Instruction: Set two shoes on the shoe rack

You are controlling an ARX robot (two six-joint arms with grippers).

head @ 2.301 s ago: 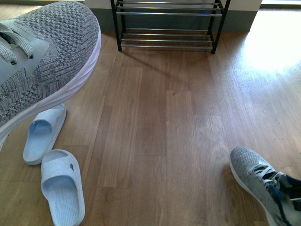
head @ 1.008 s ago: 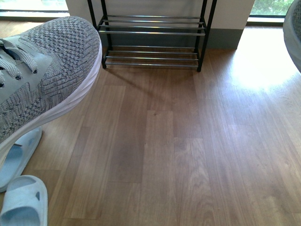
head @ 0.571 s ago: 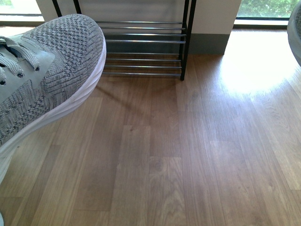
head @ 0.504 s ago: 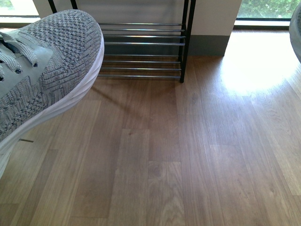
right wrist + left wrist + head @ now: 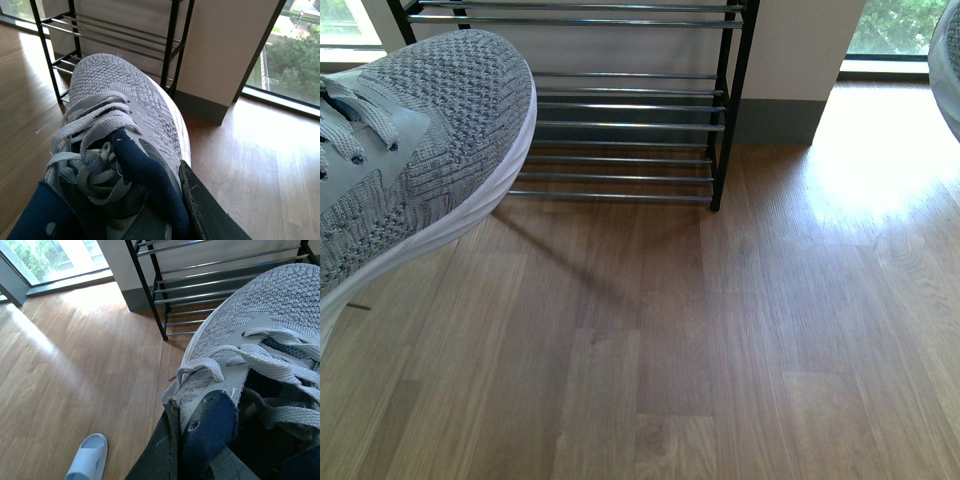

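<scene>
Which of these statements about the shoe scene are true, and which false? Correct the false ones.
1. The left sneaker has laces. True.
2. The shoe rack has wooden shelves. False: its shelves are shiny metal rods in a black frame.
3. A pale blue slide lies on the floor. True.
4. The right sneaker sits on the rack. False: it is held up clear of the rack, toe towards it.
5. The floor is tiled. False: it is wood planks.
</scene>
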